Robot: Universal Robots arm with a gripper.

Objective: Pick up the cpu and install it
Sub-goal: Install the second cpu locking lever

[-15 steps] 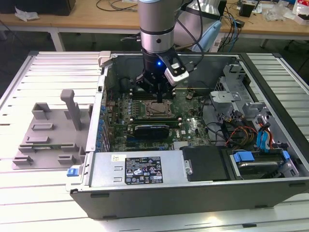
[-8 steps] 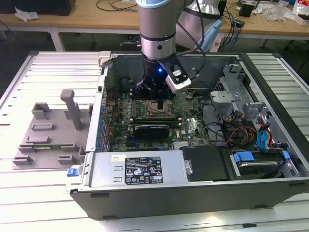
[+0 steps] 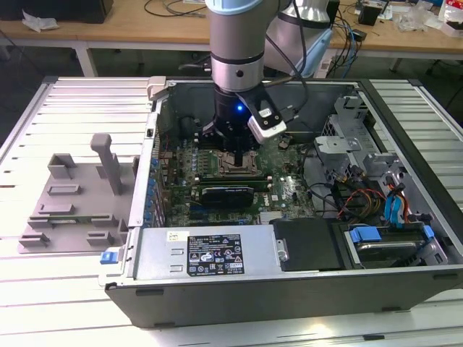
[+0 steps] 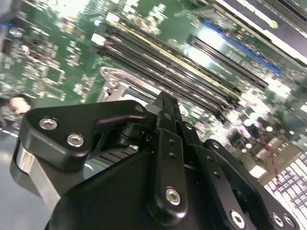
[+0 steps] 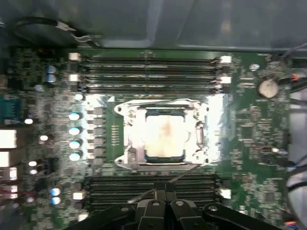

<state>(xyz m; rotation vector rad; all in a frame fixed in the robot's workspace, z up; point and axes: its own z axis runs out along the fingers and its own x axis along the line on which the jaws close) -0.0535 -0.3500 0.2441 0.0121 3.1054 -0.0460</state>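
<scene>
The arm [image 3: 237,43] is a silver-grey tube with a pale blue joint cap, a black wrist section carrying a small blue light, and black cables. Its gripper [image 4: 165,108] is matte black, with jointed linkages fastened by silver hex-socket screws.

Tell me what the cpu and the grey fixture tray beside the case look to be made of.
The cpu has a shiny, silvery top that glares under the light, so likely bare metal. The fixture tray is a uniform matte grey without reflections, probably plastic, though that is only from its look.
</scene>
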